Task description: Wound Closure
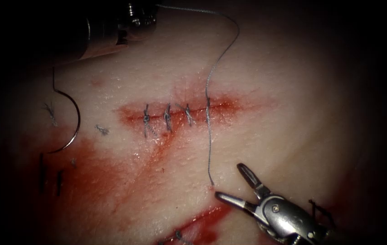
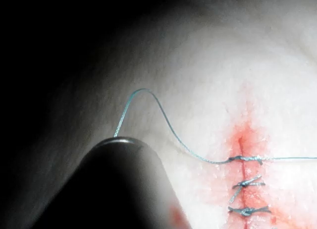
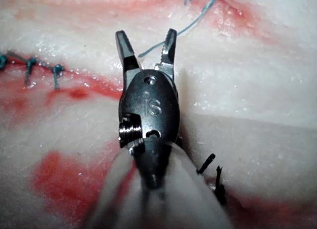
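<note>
Spreading wide, our right hand (image 1: 226,181) holds nothing near the thread (image 1: 208,136)'s free end; we cannot tell our left hand (image 1: 134,16)'s state; the needle (image 1: 68,118) lies free on the tissue (image 1: 293,113), left of the cut (image 1: 179,113).

Pretty clearly a surgical training bench I'm driving here, not an operating room. What I'm working over is a pale slab of tissue (image 1: 293,113) with several cuts, the main one closed by blue stitches (image 1: 167,117), red fluid (image 1: 93,186) pooled on the near left. Snipped thread ends (image 1: 101,129) lie around, and a second stitched line (image 3: 29,65) shows from my right wrist camera.
</note>
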`<state>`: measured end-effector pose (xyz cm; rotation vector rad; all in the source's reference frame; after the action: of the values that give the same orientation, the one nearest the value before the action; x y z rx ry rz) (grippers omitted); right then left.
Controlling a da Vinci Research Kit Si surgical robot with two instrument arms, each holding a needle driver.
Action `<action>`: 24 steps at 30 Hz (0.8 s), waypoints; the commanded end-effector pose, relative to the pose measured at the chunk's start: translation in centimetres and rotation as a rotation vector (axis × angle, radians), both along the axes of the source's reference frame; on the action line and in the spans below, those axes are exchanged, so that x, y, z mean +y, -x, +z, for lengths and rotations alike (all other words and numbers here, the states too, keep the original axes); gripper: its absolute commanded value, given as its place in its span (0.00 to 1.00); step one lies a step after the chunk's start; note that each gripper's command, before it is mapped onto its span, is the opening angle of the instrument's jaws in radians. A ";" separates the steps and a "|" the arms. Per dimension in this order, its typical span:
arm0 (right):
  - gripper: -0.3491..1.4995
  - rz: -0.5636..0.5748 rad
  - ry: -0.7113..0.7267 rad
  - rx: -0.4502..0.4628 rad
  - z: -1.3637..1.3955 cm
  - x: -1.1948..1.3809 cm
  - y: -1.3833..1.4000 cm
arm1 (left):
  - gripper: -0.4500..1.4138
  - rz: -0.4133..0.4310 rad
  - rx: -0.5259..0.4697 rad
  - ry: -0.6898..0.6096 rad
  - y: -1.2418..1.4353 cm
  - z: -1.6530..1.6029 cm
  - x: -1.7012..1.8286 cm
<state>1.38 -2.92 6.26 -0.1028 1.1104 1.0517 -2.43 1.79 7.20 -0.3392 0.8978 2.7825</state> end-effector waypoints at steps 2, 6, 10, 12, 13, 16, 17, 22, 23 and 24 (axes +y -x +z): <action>0.71 -0.032 -0.026 0.080 0.02 0.25 -0.03 | 0.00 0.010 -0.006 0.006 0.08 -0.01 -0.12; 0.67 -0.095 -0.067 0.147 0.08 0.58 -0.02 | 0.00 0.050 -0.048 -0.033 0.14 -0.02 -0.49; 0.54 -0.156 -0.081 0.200 0.29 0.91 -0.04 | 0.00 0.129 -0.117 -0.109 0.16 0.01 -0.76; 0.50 -0.175 -0.082 0.211 0.41 1.03 -0.07 | 0.00 0.165 -0.155 -0.156 0.15 0.03 -0.87; 0.50 -0.187 -0.083 0.218 0.49 1.10 -0.09 | 0.00 0.178 -0.175 -0.170 0.15 0.04 -0.92; 0.36 -0.215 -0.078 0.239 0.66 1.25 -0.12 | 0.00 0.198 -0.224 -0.208 0.11 0.06 -1.07; 0.27 -0.221 -0.087 0.249 0.73 1.31 -0.13 | 0.00 0.203 -0.238 -0.218 0.10 0.07 -1.11; 0.16 -0.220 -0.114 0.330 1.02 1.55 -0.17 | 0.00 0.211 -0.274 -0.266 0.11 0.13 -1.32; 0.15 -0.222 -0.114 0.351 1.09 1.61 -0.17 | 0.00 0.212 -0.288 -0.275 0.12 0.14 -1.35; 0.16 -0.221 -0.122 0.370 1.14 1.66 -0.18 | 0.00 0.221 -0.302 -0.285 0.13 0.15 -1.39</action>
<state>1.47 -1.34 7.35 0.3243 1.3557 0.9643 -2.51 0.30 7.32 -0.8298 0.3910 2.8868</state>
